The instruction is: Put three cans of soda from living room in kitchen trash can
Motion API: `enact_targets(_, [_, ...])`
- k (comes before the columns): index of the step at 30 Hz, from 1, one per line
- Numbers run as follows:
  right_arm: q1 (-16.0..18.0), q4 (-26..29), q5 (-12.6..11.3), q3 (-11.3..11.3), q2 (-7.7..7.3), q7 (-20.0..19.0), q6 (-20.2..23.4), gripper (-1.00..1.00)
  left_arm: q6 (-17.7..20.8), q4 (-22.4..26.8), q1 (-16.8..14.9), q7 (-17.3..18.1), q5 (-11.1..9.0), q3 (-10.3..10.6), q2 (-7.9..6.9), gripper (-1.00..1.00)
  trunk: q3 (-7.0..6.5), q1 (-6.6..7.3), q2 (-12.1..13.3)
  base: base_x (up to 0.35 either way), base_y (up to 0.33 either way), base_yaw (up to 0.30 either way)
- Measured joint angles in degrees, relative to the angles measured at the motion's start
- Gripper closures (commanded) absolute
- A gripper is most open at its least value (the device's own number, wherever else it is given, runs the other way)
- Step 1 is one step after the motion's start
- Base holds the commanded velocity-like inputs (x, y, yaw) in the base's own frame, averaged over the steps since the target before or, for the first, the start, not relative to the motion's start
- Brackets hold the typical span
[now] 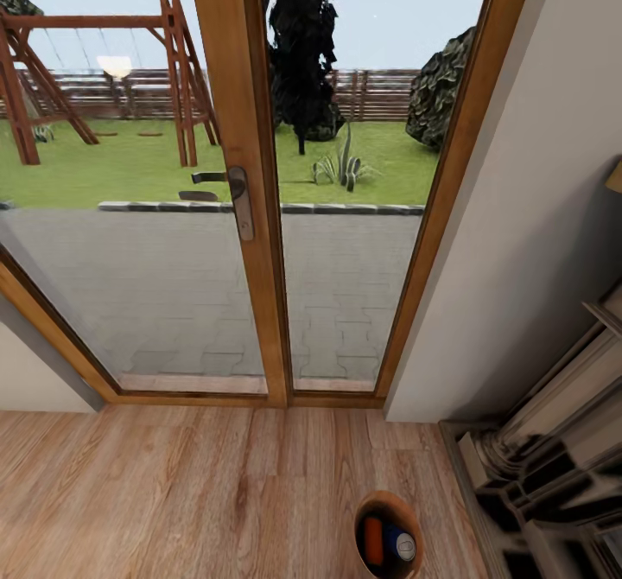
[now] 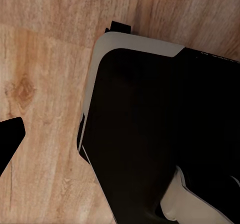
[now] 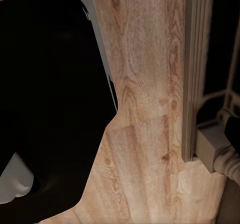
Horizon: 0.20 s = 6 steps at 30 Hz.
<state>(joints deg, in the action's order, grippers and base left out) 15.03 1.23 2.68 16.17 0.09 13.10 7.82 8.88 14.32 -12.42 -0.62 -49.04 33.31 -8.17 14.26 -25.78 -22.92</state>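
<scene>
Warm wood floor of the living room, facing the glass doors [image 1: 242,173], with the bin at the bottom edge of the head view.

Low in the frame, right of centre, the tash can [image 1: 367,510] stands on the floor [image 1: 173,493], holding an orange soda can [image 1: 373,541] and a blue soda can [image 1: 399,544] side by side; a third can I cannot make out. To its right, in the lower right corner, rises the ornate fireplace [image 1: 553,458], close by. Both wrist views look down past the robot's dark base [image 2: 150,134] at the planks; whether either pincer is released or clenched I cannot tell. My worry: turning here, the base could clip the bin or the fireplace and spill the cans.
</scene>
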Motion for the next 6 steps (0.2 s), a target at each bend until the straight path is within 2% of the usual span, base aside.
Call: enact_targets(6, [0.0,0.0,-0.01,0.0,0.0,0.0,0.0,-1.0,0.0,0.0,0.02,0.0,0.0,0.0,0.0,-1.0,0.0,0.0,0.0,0.0,0.0,0.0])
